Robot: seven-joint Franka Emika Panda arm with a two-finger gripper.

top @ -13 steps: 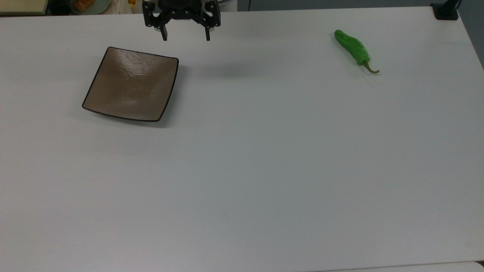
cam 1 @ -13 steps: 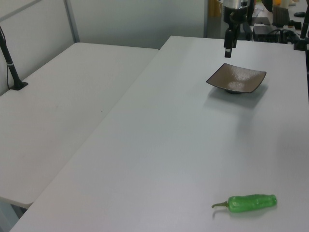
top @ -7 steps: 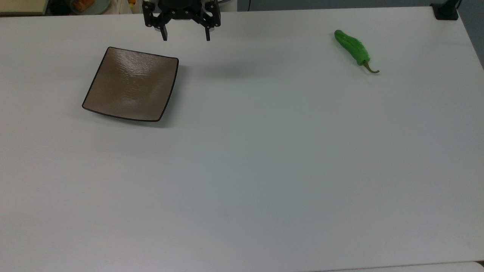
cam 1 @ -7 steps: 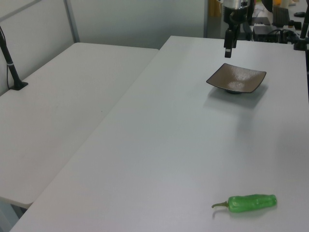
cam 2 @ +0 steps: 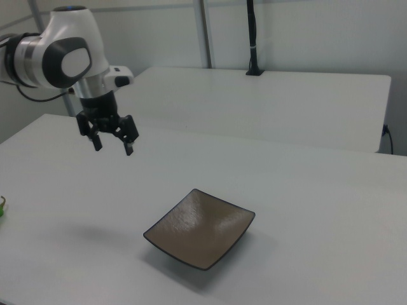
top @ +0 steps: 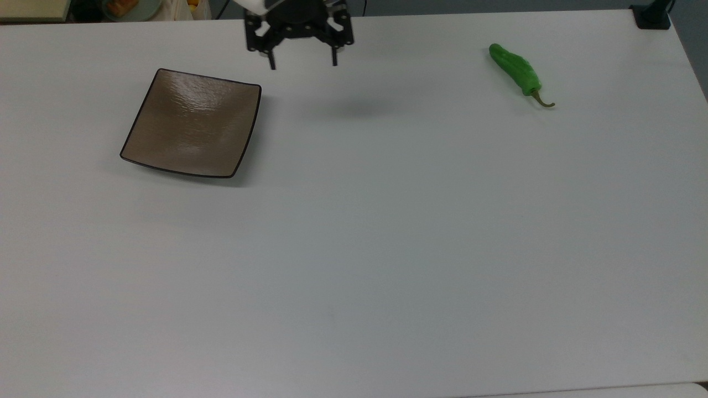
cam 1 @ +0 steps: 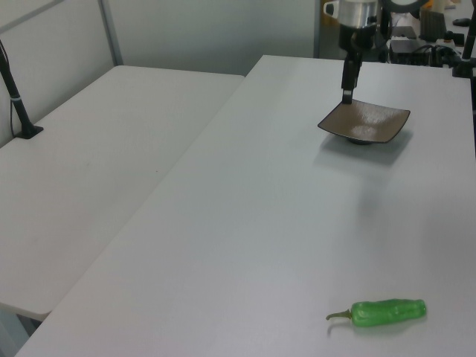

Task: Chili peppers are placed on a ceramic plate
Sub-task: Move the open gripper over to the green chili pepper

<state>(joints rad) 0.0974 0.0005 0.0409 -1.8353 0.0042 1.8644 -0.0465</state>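
The green chili pepper (top: pixel 515 68) lies on the white table at the top view's upper right, its brownish stem toward the lower right; it also lies near the bottom of the left view (cam 1: pixel 389 312). The square brown ceramic plate (top: pixel 192 122) sits bare at the top view's upper left, and is also in the left view (cam 1: pixel 365 122) and the right view (cam 2: pixel 200 228). My gripper (top: pixel 302 65) hangs open and empty above the table, to the right of the plate's far corner and well left of the pepper; the right view shows it (cam 2: pixel 113 147) raised off the table.
The white table (top: pixel 354 249) stretches wide toward the top view's bottom. A second white table (cam 1: pixel 89 163) adjoins it at the left view's left, with a black clamp post (cam 1: pixel 15 97). Clutter stands beyond the far edge (top: pixel 116 8).
The gripper has shifted to the top view's right, away from the plate toward the pepper, and dropped a little. Plate and pepper have not moved.
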